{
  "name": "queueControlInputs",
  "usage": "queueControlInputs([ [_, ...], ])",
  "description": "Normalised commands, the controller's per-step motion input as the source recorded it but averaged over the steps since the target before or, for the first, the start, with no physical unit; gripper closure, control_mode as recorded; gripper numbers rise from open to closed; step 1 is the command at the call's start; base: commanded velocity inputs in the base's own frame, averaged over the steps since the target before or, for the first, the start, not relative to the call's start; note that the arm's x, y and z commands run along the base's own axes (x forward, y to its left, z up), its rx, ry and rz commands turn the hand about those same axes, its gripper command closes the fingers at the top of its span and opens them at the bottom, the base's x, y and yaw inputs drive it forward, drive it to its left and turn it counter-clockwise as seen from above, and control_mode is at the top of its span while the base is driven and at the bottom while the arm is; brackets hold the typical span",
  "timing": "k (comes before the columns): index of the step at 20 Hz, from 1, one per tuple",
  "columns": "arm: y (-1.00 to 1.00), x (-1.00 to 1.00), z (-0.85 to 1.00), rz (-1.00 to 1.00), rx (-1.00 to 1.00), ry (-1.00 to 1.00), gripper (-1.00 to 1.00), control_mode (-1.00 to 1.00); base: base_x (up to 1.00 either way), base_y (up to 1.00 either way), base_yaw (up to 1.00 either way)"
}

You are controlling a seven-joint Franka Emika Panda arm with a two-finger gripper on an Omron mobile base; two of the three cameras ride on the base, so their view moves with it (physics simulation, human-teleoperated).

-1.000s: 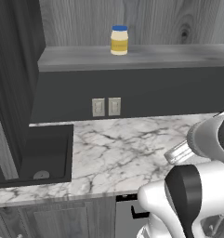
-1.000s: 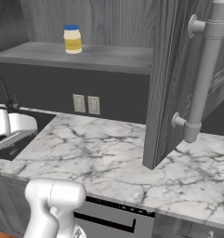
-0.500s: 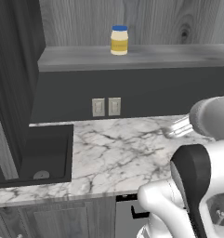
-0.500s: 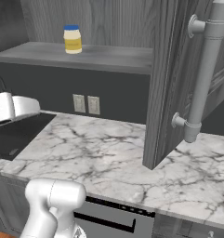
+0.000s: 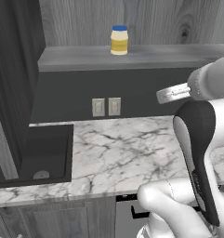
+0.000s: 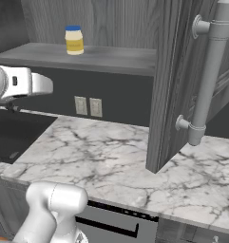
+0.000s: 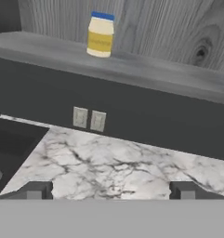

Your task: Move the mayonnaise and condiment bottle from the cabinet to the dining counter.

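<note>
Standing upright on the grey shelf (image 5: 76,58) of the cabinet (image 6: 101,21), the mayonnaise (image 5: 119,40) sat alone, back near the rear wall and well clear of the shelf's front edge. The cabinet door (image 6: 175,80) hung open at the right, its edge jutting out over the marble worktop (image 5: 127,153) with the long handle (image 6: 208,71) facing outward. The gripper (image 7: 111,191) hovered over the worktop well below and apart from the jar, fingers (image 7: 34,190) spread wide, nothing between them. The black sink (image 5: 43,153) lay at the left; two wall outlets (image 5: 106,107) sat on the dark backsplash beneath the shelf.
</note>
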Motion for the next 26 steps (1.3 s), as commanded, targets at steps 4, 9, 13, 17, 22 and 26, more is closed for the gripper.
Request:
queueControlInputs([
  [4, 0.0, 0.38, 0.39, 0.0, 0.03, 0.0, -1.0, -1.0, 0.0, 0.0, 0.0],
  [9, -0.02, 0.39, 0.34, 0.0, 0.0, 0.0, -1.0, -1.0, 0.0, 0.0, 0.0],
  [13, 0.0, 0.36, 0.31, 0.0, 0.0, -0.04, -1.0, -1.0, 0.0, 0.0, 0.0],
  [17, 0.02, 0.48, 0.19, 0.04, 0.02, -0.06, -1.0, -1.0, 0.0, 0.0, 0.0],
  [22, 0.0, 0.59, 0.14, 0.06, 0.0, -0.14, -1.0, -1.0, 0.0, 0.0, 0.0],
  [26, 0.02, 0.65, 0.12, 0.06, 0.01, -0.12, -1.0, -1.0, 0.0, 0.0, 0.0],
])
